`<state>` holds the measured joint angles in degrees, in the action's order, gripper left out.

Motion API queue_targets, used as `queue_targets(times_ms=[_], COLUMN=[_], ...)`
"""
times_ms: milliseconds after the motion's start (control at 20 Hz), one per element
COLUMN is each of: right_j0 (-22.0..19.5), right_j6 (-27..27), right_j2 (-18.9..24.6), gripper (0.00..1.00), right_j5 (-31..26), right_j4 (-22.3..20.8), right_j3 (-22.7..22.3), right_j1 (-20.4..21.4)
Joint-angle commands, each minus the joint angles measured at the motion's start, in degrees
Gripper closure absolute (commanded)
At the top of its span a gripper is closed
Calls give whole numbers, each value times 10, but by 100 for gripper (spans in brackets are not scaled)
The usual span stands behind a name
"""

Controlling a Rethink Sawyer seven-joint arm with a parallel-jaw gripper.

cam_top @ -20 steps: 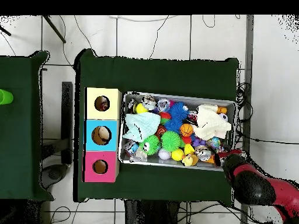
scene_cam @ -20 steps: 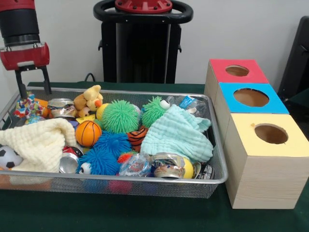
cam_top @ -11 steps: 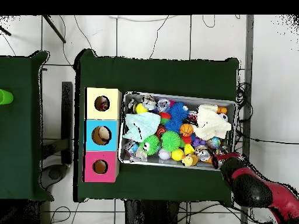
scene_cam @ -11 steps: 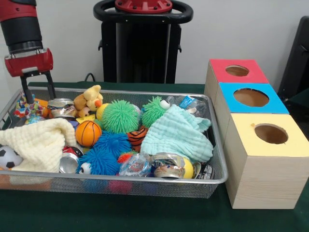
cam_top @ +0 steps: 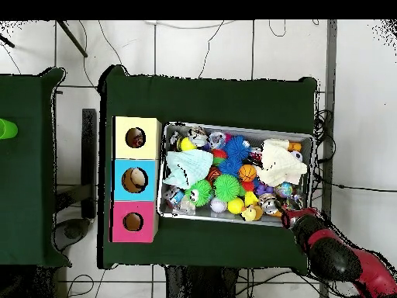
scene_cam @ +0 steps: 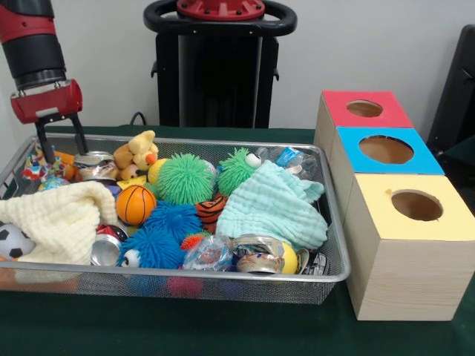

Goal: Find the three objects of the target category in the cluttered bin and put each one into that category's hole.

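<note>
From the front, the tool (scene_cam: 61, 144) hangs over the far corner of the wire bin (scene_cam: 223, 278), its two black fingers spread apart with nothing between them, tips just above the clutter there. I take that as a hover while it picks a target. Which category it is hunting, I cannot tell. The bin is packed: an orange basketball (scene_cam: 136, 204) sits beside a cream cloth (scene_cam: 56, 219), a green spiky ball (scene_cam: 185, 179) lies just behind the basketball, blue spiky balls (scene_cam: 167, 233) just in front of it, and a mint cloth (scene_cam: 274, 208) covers things further along. Beside the bin stand three wooden boxes with round holes: the red box (scene_cam: 349, 119), the blue box (scene_cam: 382, 152), and the yellow box (scene_cam: 412, 215), lined up, presumably one per category.

From overhead, the arm (cam_top: 333, 256) reaches in at the bin's corner farthest from the boxes. The bin rests on a table with dark green cloth (cam_top: 209, 101); beyond it the pale floor carries loose cables (cam_top: 341, 186).
</note>
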<state>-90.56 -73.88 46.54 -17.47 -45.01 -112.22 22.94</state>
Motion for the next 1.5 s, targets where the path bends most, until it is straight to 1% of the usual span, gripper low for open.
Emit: queue_targets(times_ms=[50, 350, 550, 750, 850, 950, 1050, 1200, 1250, 1350, 1500], right_j0=[-8, -18, -21, -26, -25, -26, -35, -56, -59, -61, -59], right_j6=[76, 118, 137, 150, 146, 136, 134, 170, 177, 182, 175], right_j2=[43, 72, 85, 97, 99, 98, 102, 120, 122, 124, 125], gripper=[0, 0, 0, 0, 0, 0, 0, 0, 0, 0, 0], right_j5=[-46, -98, -122, -143, -137, -117, -105, -113, -118, -120, -109], right_j4=[-7, 13, 16, 17, 5, -14, -20, -18, -18, -23, -39], right_j3=[25, 58, 80, 92, 92, 85, 79, 79, 82, 86, 81], right_j1=[-22, -2, -1, -3, -2, -5, -21, -57, -63, -68, -62])
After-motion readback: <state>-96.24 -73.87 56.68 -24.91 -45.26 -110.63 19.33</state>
